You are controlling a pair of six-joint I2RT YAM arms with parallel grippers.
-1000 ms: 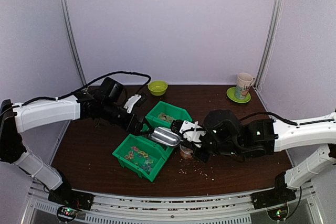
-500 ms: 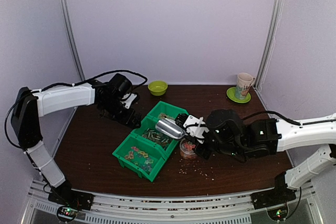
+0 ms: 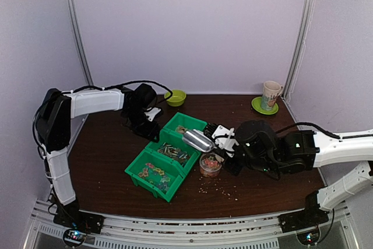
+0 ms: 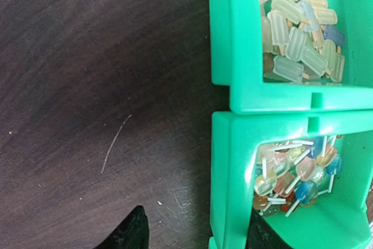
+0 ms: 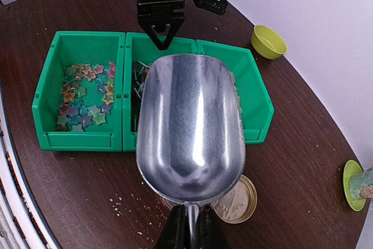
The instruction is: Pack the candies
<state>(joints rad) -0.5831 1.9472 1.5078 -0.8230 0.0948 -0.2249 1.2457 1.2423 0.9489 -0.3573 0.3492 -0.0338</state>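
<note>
Three green bins (image 3: 152,183) stand in a diagonal row holding the candies: star shapes (image 5: 84,94) in one end bin, lollipops (image 4: 294,173) in the middle one, pale ice-lolly shapes (image 4: 297,45) in the other end bin. A small clear jar (image 3: 210,165) with mixed candies stands beside the bins. My right gripper (image 5: 189,225) is shut on the handle of an empty metal scoop (image 5: 192,126), held over the jar. My left gripper (image 4: 198,231) is open at the far side of the middle bin. One finger is over the table, the other over the bin's inside.
A gold jar lid (image 5: 242,205) lies by the jar, partly under the scoop. Pale crumbs (image 3: 218,189) dot the table in front. A yellow-green bowl (image 3: 175,97) sits at the back, a mug on a green saucer (image 3: 271,95) at the back right.
My left gripper has drawn back from the scoop to the far side of the bins, and its jaws have narrowed. The scoop has moved slightly right and towards the back.
</note>
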